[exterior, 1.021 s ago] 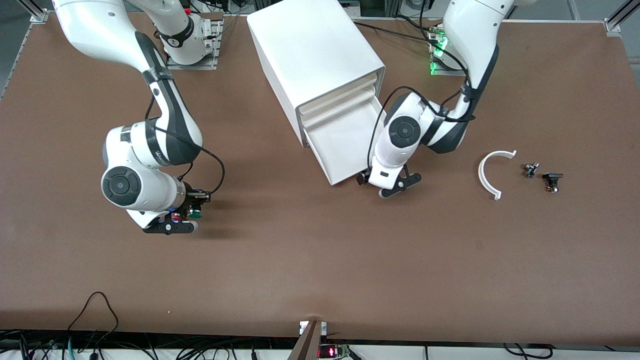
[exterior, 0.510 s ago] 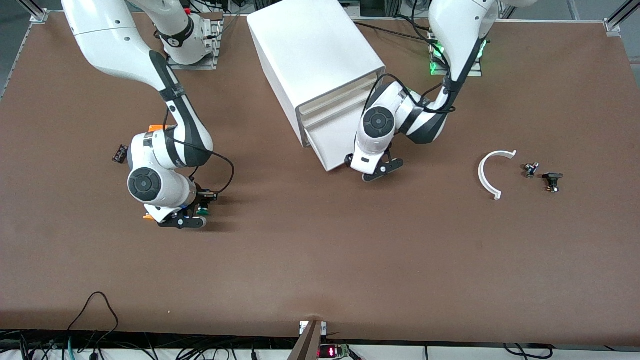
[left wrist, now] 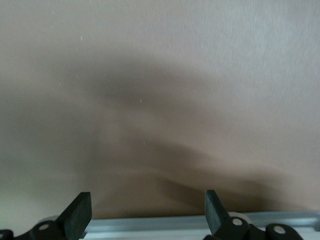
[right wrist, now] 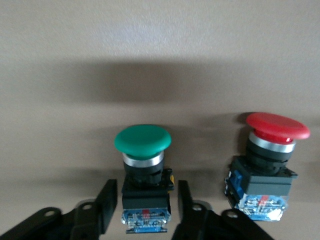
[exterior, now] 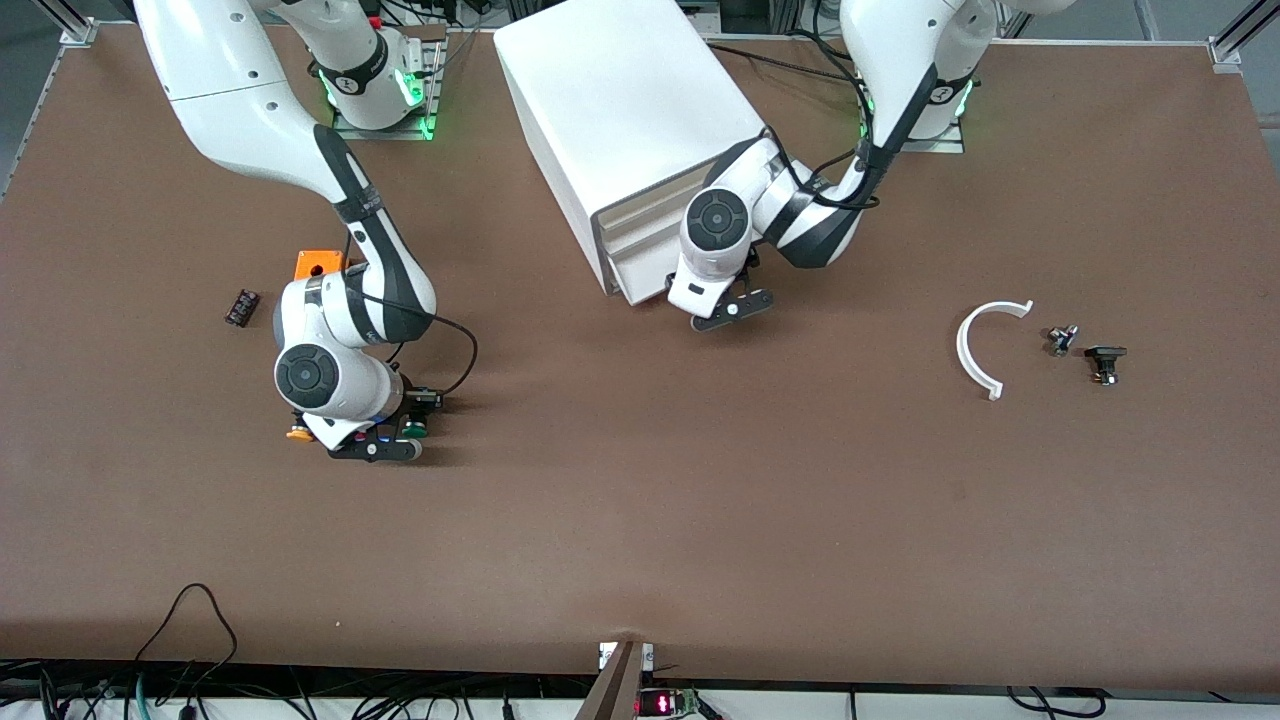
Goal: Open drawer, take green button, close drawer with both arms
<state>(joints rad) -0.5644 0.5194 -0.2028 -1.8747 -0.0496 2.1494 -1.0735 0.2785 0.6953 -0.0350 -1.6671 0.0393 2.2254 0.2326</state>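
Drawer (exterior: pixel 640 262) pushed nearly shut, left tool (exterior: pixel 722 310) before it, brown table (exterior: pixel 700 500)

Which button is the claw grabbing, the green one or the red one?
The green button. The right claw has its fingers on both sides of its black body; the red button stands free beside it.

The front camera looked down from high across the table (exterior: pixel 640 520), robot bases along the frame's top. Each wrist camera sat low and close, facing down at the tabletop. The right wrist view shared the green button (right wrist: pixel 143 165) seen lower left in the front frame.
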